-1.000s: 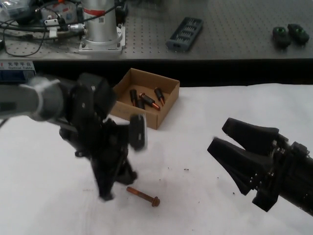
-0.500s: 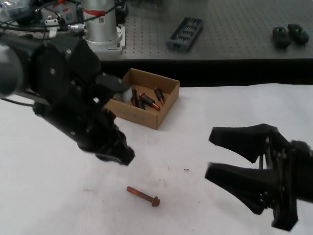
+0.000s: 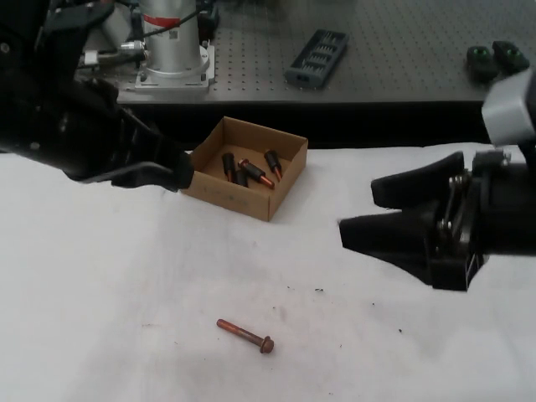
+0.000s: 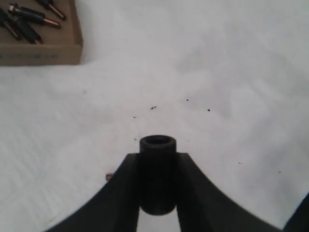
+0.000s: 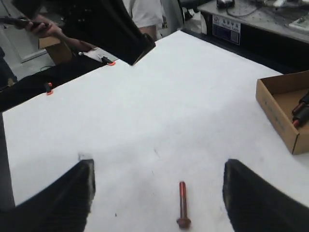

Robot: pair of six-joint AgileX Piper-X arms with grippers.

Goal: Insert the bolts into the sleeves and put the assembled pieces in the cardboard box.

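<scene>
Sleeve (image 4: pixel 157 189) clamped betw. fingers of L gripper (image 4: pixel 158 162), just left of cardboard box (image 3: pixel 226 194) w/ assembled pieces (image 3: pixel 251 173) inside. Bolt (image 3: pixel 245 335) lies loose on white cloth (image 3: pixel 84 293), nearer camera. R gripper (image 3: pixel 360 209) at right, spread wide, holding nothing

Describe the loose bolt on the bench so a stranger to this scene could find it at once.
Start at the white cloth-covered bench and find the open brown cardboard box near its far edge. Nearer the arms than the box, a copper-coloured metal bolt lies alone on the cloth. Unlike the black-sleeved bolts inside the box, it is bare, with no sleeve on it.
</scene>
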